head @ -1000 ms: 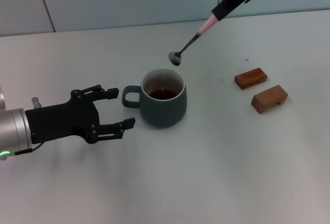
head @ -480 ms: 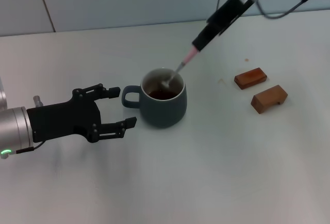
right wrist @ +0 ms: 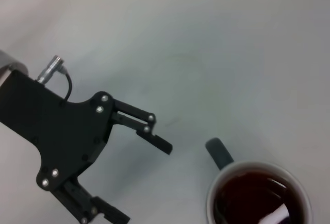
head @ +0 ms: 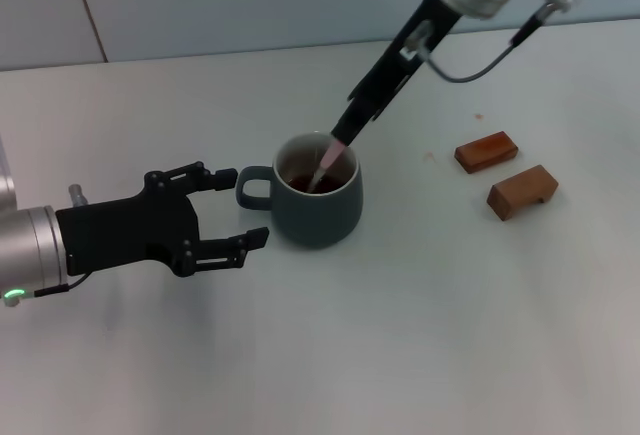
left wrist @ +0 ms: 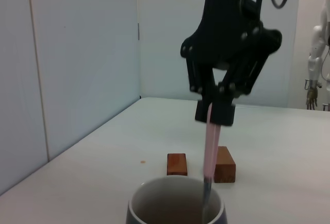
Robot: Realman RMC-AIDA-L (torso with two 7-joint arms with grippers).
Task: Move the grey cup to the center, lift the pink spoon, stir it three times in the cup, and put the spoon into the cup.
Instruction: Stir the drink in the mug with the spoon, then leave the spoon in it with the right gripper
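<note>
With my right end effector (head: 352,127) clamped on the spoon (head: 327,162) by its pink handle, the spoon slants down into the cup (head: 316,202), tip in the dark liquid toward the near side of the rim. Cup sits mid-bench (head: 420,315), handle pointing at my left end effector (head: 240,209). That one hangs just beside the handle, fingers spread wide, holding nothing, not touching the cup. Two wooden blocks (head: 507,171) lie well apart from the cup on my right, close to each other.
</note>
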